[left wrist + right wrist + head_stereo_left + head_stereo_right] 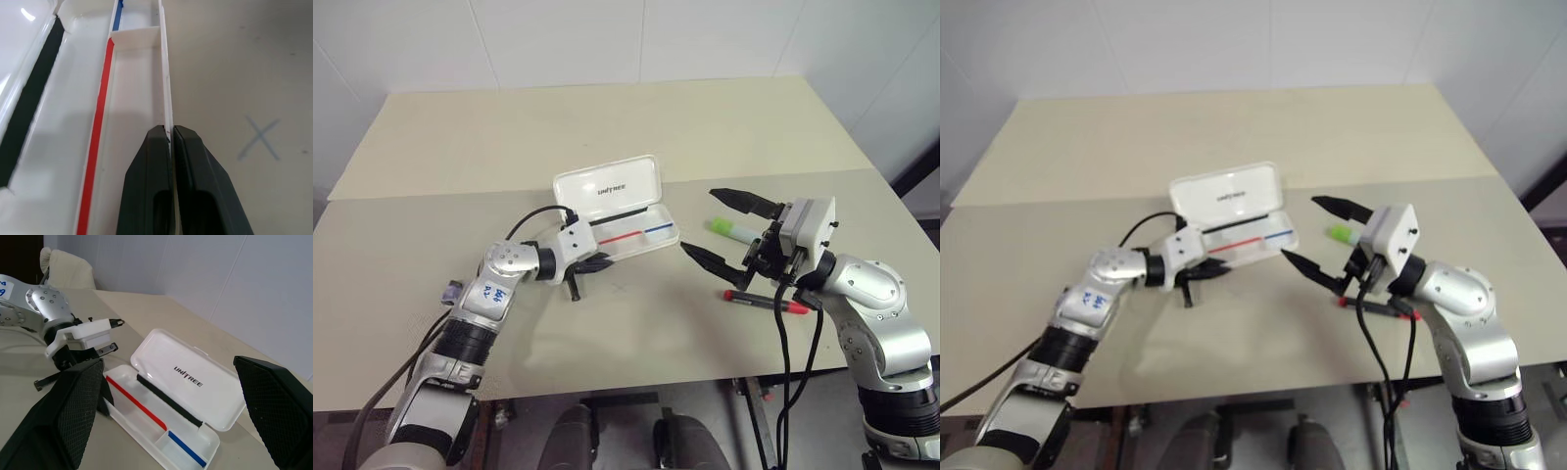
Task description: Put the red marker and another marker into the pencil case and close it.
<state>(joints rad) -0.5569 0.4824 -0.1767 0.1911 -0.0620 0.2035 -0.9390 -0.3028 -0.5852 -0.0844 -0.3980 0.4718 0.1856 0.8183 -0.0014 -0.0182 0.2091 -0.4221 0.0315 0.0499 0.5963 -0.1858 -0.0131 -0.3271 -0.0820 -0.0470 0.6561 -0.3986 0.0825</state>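
The white pencil case [607, 186] lies open mid-table, its lid with the lettering standing up at the back and red, blue and black stripes in the tray. My left gripper [597, 262] is shut on the tray's near wall at its left end; in the left wrist view its fingers [146, 181] pinch that thin white wall. To the right, the marker with the green cap [732, 230] lies just past the case. The red marker [766, 301] lies nearer the front edge. My right gripper [700, 221] hangs open above the table between the two markers and the case, holding nothing.
A faint X mark [259, 138] is drawn on the beige table [558, 127] just in front of the case. A seam crosses the table behind the case. The left arm's black cable [530, 220] loops over the table by the case's left end.
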